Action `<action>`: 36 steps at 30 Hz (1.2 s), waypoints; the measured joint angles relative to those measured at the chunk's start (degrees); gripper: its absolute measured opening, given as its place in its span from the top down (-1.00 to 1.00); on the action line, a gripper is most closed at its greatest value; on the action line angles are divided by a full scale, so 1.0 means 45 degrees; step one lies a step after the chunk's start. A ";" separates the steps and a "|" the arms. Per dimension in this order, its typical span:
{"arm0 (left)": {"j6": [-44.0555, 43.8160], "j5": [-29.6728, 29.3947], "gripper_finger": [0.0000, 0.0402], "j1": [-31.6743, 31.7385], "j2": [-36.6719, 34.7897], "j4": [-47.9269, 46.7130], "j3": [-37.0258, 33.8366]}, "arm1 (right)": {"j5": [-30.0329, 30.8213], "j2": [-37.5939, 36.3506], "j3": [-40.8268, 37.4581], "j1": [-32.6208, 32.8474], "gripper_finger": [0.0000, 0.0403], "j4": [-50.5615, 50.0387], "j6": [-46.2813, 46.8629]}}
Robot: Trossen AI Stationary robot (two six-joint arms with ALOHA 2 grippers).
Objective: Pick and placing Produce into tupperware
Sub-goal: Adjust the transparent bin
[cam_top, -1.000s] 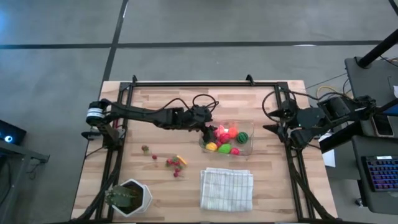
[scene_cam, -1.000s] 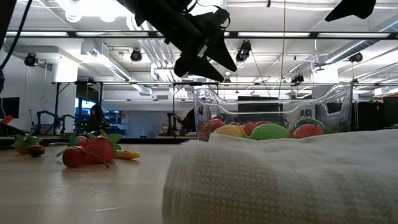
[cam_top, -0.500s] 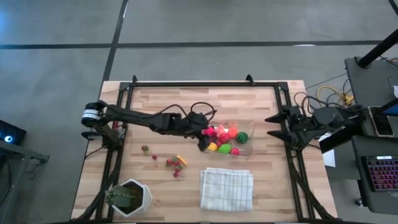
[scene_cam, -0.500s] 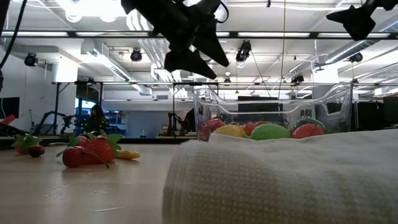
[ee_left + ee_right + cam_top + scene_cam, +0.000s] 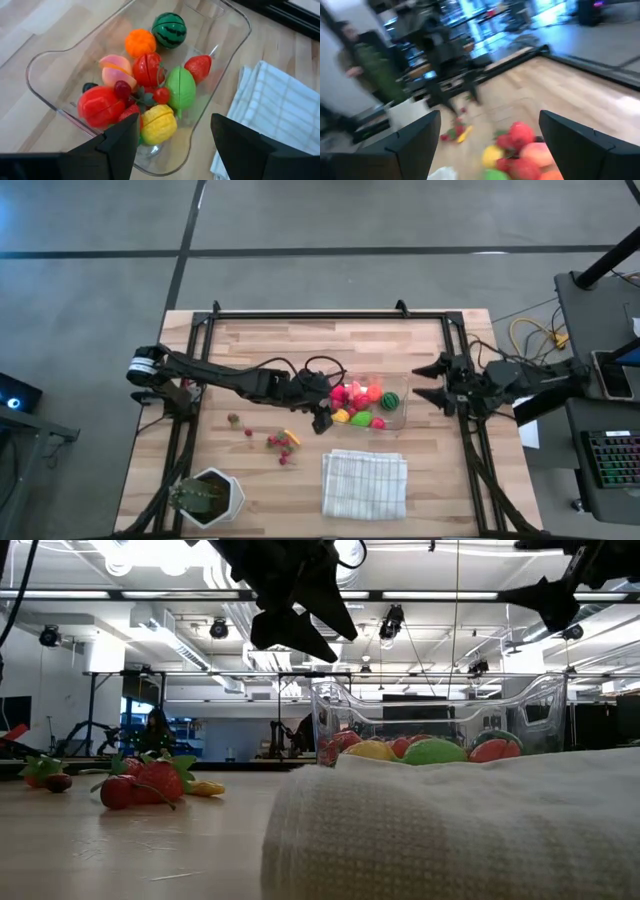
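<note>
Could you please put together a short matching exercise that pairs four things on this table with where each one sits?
Things:
1. toy watermelon
2. folded white cloth
3. potted plant
4. loose berries

Places:
A. bare wood, between pot and tupperware
B. table's near-left corner
C. inside the clear tupperware
D. just in front of the tupperware

Pairs: 1-C, 2-D, 3-B, 4-A

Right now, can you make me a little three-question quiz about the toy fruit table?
1. True or false: the striped watermelon ball lies inside the tupperware.
2. What sits nearest the folded white cloth? A) plant pot B) tupperware C) loose berries
3. Fill in: the left pincer hangs open over the tupperware's ___ end.

Key: 1 true; 2 B; 3 left
</note>
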 joint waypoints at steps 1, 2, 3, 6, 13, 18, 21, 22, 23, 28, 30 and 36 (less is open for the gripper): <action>0.0000 0.0000 -0.15 -0.0006 0.0000 -0.0024 -0.0003 | -0.0092 -0.0106 -0.0004 -0.0437 -0.63 -0.0177 0.0052; 0.0000 0.0000 -0.15 -0.0021 0.0000 -0.0043 -0.0014 | -0.0398 -0.0202 -0.0004 -0.0907 -0.63 -0.0297 0.0102; 0.0000 0.0004 -0.15 -0.0031 0.0000 -0.0045 -0.0023 | -0.0828 -0.0287 -0.0004 -0.1411 -0.63 -0.0338 0.0115; 0.0005 0.0000 -0.15 -0.0035 0.0000 -0.0040 -0.0023 | -0.2911 -0.0431 -0.0004 -0.2927 -0.63 -0.0327 0.0101; 0.0044 -0.0043 -0.15 -0.0040 0.0000 -0.0058 -0.0056 | -0.5379 -0.0349 -0.0467 -0.4541 -0.64 -0.0432 0.0078; 0.0034 -0.0064 -0.15 -0.0045 0.0000 -0.0055 -0.0066 | -0.5334 -0.0977 -0.1705 -0.4523 -0.64 0.0785 0.0471; 0.0034 -0.0073 -0.15 -0.0045 0.0005 -0.0060 -0.0076 | -0.5323 -0.1366 -0.2556 -0.4523 -0.64 0.1858 0.0684; 0.0029 -0.0078 -0.15 -0.0045 0.0005 -0.0060 -0.0076 | -0.5322 -0.1476 -0.2797 -0.4523 -0.64 0.2127 0.0736; 0.0029 -0.0078 -0.15 -0.0045 0.0005 -0.0060 -0.0076 | -0.5325 -0.1572 -0.3000 -0.4523 -0.64 0.2295 0.0806; 0.0019 -0.0096 -0.15 -0.0045 0.0005 -0.0060 -0.0076 | -0.5282 -0.1685 -0.3791 -0.4518 -0.64 0.2817 0.1171; 0.0019 -0.0106 -0.15 -0.0045 0.0005 -0.0098 -0.0079 | -0.5038 -0.1681 -0.3948 -0.4518 -0.64 0.2844 0.1161; -0.0490 -0.0447 -0.15 -0.0045 0.0006 -0.1145 -0.0317 | -0.3978 -0.1681 -0.4584 -0.4522 -0.64 0.2825 0.1010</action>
